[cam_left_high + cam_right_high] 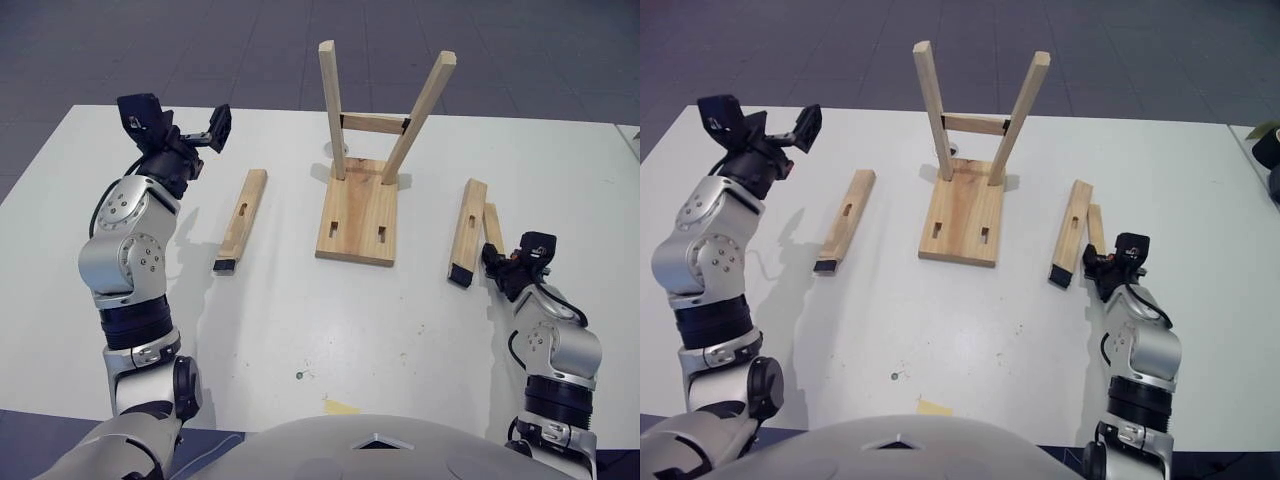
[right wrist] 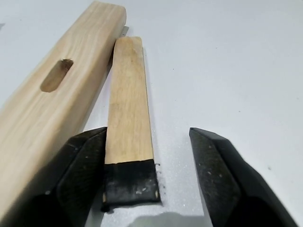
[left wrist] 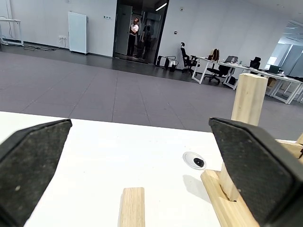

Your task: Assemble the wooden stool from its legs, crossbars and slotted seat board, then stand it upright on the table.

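The slotted seat board (image 1: 357,215) lies flat mid-table. Two legs (image 1: 332,95) stand upright in its far slots, joined by a crossbar (image 1: 372,123). One loose leg (image 1: 242,218) lies left of the board, and my left gripper (image 1: 180,122) hangs open above the table, left of that leg's far end. Another loose leg (image 1: 467,230) lies right of the board with a thin black-tipped crossbar (image 2: 127,94) beside it. Down at the table, my right gripper (image 2: 147,170) is open. The crossbar's near end lies between its fingers (image 2: 222,175), close against one pad.
The white table (image 1: 300,320) has free room in front of the board. A round cable port (image 3: 194,161) sits in the table behind the board. The right table edge is well away from my right arm. A small yellow mark (image 1: 340,406) lies near the front edge.
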